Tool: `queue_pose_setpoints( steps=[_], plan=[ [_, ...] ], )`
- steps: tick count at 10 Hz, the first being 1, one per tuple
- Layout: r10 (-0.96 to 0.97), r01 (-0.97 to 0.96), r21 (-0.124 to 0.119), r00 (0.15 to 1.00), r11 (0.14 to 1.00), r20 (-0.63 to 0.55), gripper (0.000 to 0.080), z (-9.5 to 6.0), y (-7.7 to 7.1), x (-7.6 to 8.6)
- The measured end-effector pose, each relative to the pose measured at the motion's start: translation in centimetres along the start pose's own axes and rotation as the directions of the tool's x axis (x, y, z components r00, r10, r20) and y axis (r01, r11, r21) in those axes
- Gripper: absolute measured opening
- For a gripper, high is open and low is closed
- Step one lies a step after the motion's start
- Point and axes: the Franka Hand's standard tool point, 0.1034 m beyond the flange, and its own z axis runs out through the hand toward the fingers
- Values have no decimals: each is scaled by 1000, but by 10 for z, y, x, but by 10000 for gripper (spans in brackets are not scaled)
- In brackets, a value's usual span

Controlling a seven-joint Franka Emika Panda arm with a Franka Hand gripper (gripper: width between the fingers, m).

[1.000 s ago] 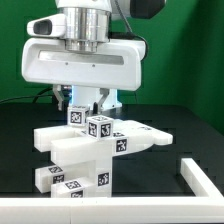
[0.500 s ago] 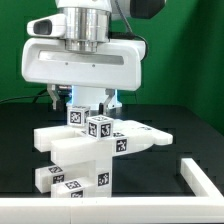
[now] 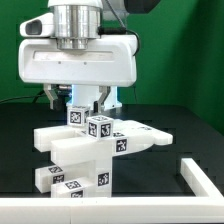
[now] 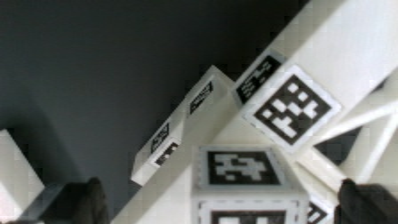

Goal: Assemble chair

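The partly joined chair (image 3: 95, 152) stands mid-table: white blocky pieces with square tags, a flat panel reaching toward the exterior view's right, and stacked bars below. Two tagged upright ends (image 3: 98, 127) rise from its top. My gripper (image 3: 90, 103) hangs straight over them, its dark fingers (image 3: 105, 99) coming down on either side of the rear upright. In the wrist view the gripper (image 4: 217, 206) is open: the fingers (image 4: 71, 204) stand apart from the tagged white piece (image 4: 240, 168) between them, with gaps on both sides. Nothing is held.
A white L-shaped border rail (image 3: 200, 180) runs along the table's front at the exterior view's right. A green backdrop (image 3: 190, 60) closes the rear, and a cable (image 3: 25, 98) lies at the back on the exterior view's left.
The jaws have spread off the tagged piece, and the hand has shifted slightly sideways. The chair pieces have not moved.
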Motion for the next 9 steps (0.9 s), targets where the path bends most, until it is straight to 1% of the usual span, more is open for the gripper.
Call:
queue_pose_setpoints(
  steps=[1,2,4,5,6,7,8,9],
  plan=[
    [18,-18,4,1000,1000,0,649,2,2,0],
    [33,-33,-1,999,999,-10,649,6,-1,-3],
    [32,-32,-1,999,1000,-8,649,6,0,-3],
    [31,-31,-1,999,1000,-8,526,6,0,-3],
    [31,-31,-1,999,1000,-8,378,6,0,-3],
    [31,-31,-1,999,1000,-8,378,6,0,-3],
    [36,-36,-1,999,999,-8,285,6,0,-3],
    [48,-48,-1,999,999,-8,285,6,0,-3]
  ],
)
